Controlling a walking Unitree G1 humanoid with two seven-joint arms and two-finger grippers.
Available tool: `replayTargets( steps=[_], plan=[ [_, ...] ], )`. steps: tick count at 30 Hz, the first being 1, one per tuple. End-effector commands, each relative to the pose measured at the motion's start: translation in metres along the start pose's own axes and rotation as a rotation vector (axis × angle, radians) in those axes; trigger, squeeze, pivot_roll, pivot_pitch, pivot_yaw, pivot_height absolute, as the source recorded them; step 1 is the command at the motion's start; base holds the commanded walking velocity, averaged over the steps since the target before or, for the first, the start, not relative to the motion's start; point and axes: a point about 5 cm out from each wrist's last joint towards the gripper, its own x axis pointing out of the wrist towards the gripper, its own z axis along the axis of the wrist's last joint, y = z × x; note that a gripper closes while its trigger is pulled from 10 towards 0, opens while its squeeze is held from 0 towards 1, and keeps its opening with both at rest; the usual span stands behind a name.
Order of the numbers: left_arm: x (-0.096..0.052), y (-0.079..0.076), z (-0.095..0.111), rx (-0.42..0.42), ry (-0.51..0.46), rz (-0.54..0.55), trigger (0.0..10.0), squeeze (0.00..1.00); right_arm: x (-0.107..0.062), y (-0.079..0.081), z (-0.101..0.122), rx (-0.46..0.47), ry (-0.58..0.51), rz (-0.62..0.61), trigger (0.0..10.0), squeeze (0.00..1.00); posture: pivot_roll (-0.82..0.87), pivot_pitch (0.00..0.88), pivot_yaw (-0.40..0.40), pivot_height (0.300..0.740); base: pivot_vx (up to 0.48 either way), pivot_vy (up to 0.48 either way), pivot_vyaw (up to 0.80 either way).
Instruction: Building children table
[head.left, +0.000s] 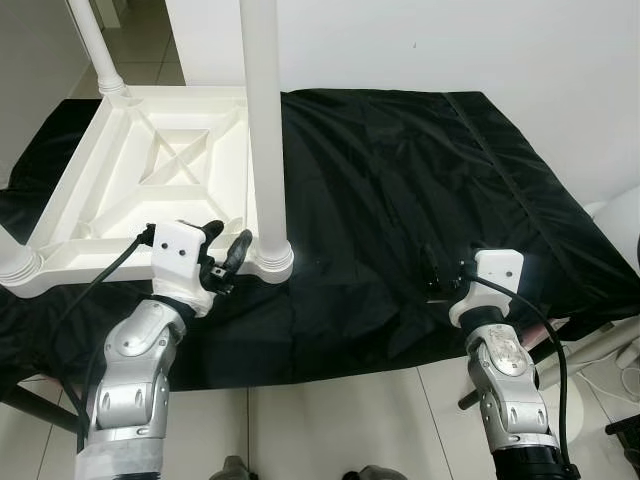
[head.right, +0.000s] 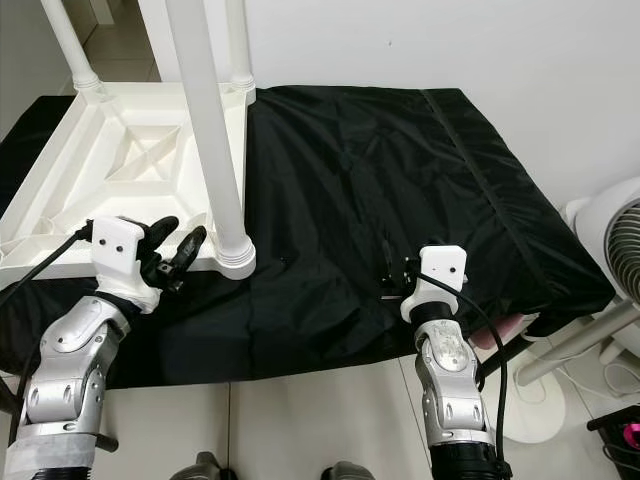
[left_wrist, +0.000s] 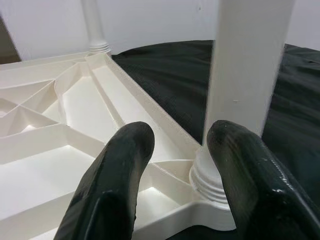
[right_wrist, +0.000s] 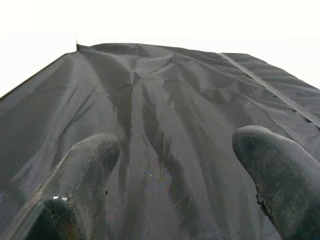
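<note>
Left gripper (head.left: 228, 253): fingers spread, holding nothing, hovering at the near corner of the table top (head.left: 120, 185), just beside the nearest leg (head.left: 265, 130).
Right gripper (head.left: 437, 270): fingers parted, empty, resting over the black cloth (head.left: 400, 180).
Table top: lying upside down on the cloth's left part, 4 legs standing upright.

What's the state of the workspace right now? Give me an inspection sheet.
Surface: black cloth over the work surface, wrinkled.
Job's things: white tabletop lies upside down at the robot's left; near leg stands in its corner socket; far leg stands too.
Clutter: nothing seen.
Grippers: left gripper open, beside the near leg's base; right gripper open over bare cloth.
Cables: black cable along each wrist.
Surroundings: white wall, tiled floor, fan.
</note>
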Motion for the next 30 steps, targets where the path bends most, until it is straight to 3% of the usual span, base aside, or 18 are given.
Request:
replayTargets(
  steps=[1, 7, 8, 12, 13, 30],
  plan=[
    [0.0, 0.013, -0.002, -0.001, 0.007, 0.168, 10.0, 0.0, -0.001, -0.001, 0.0, -0.003, 0.003, 0.002, 10.0, 0.0, -0.08, 0.048, 0.001, 0.74, 0.0, 0.0, 0.0],
    [0.005, 0.017, -0.005, -0.019, 0.028, 0.235, 10.0, 0.0, 0.002, -0.001, 0.002, -0.002, -0.003, 0.006, 10.0, 0.0, -0.08, 0.047, -0.001, 0.74, 0.0, 0.0, 0.0],
    [0.006, 0.016, -0.005, -0.028, 0.029, 0.25, 10.0, 0.87, 0.002, -0.002, 0.004, 0.009, -0.015, 0.0, 10.0, 1.0, -0.09, 0.045, 0.0, 0.74, 0.0, 0.0, 0.0],
    [0.006, 0.016, -0.005, -0.029, 0.028, 0.257, 10.0, 0.87, 0.002, -0.003, 0.005, 0.013, -0.02, -0.002, 10.0, 1.0, -0.09, 0.045, 0.0, 0.74, 0.0, 0.0, 0.0],
    [0.007, 0.018, -0.005, -0.03, 0.029, 0.275, 10.0, 0.0, 0.002, -0.003, 0.004, 0.011, -0.016, 0.001, 10.0, 0.0, -0.09, 0.042, 0.0, 0.74, 0.0, 0.0, 0.0],
    [0.012, 0.032, -0.002, 0.063, 0.047, 0.359, 10.0, 0.0, 0.004, -0.003, 0.004, -0.019, -0.016, 0.021, 10.0, 0.0, -0.08, 0.031, 0.003, 0.74, 0.0, 0.0, 0.0]
  ],
)
